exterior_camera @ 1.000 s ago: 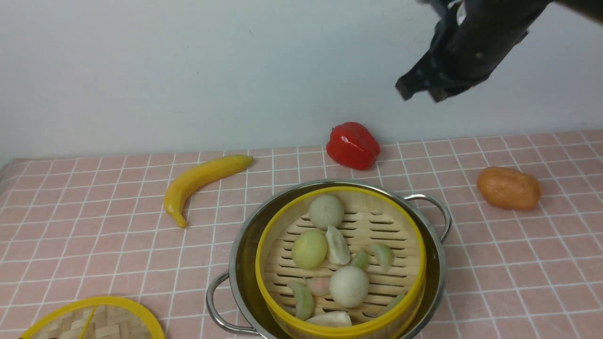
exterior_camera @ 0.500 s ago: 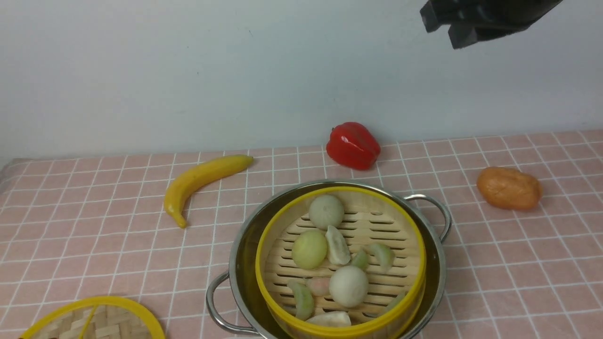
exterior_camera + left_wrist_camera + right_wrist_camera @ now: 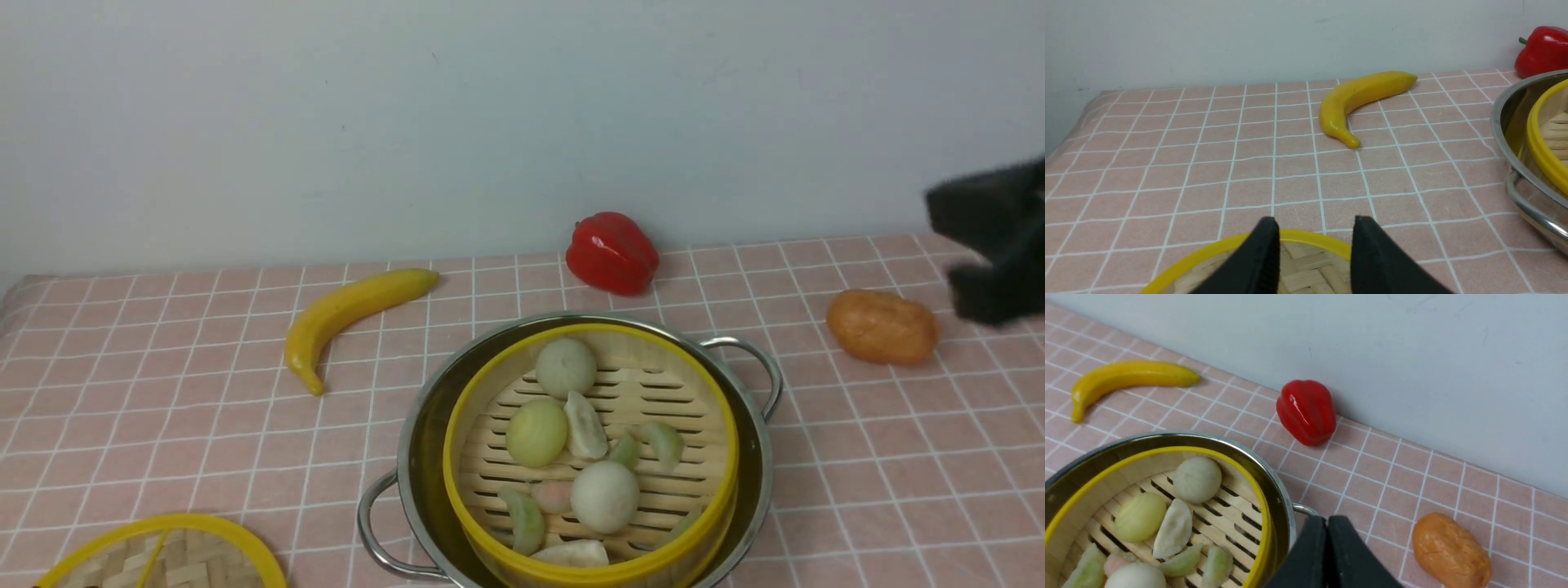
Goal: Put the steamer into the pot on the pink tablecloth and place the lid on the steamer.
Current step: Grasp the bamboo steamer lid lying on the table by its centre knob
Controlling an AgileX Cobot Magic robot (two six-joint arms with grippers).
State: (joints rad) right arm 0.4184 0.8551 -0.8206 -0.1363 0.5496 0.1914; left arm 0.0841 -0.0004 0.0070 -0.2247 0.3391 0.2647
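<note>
Lid: nearest thing, flat on the pink tablecloth at the near left corner, well apart from the pot and not yet on the steamer.
Left hand: hovers over the lid's far rim, fingers spread and released, nothing between them.
Lid handling: judged light, thin and stiff. The woven centre gives little to pinch, so the yellow rim is the place to take hold. It lies flush with the cloth, so one finger probably has to slide under the edge. The smooth rim may slip.
Steamer: already sits inside the pot, pushed toward the pot's right side, open on top.
Steamer contents: buns and dumplings lie loose on the slats. A lid set down level should clear them.
Pot: shiny steel with two loop handles, standing on the cloth-covered worktop near the front centre.
Right hand: fingers clenched together, empty, just beside the pot's right handle in its wrist view and blurred at the right edge in the front view.
Banana: farther back on the left.
Orange-brown lump: far right. I cannot tell whether it is a potato or a roll.
Red bell pepper: farthest back, against the wall.
Writing: no brand, label or text can be read.
</note>
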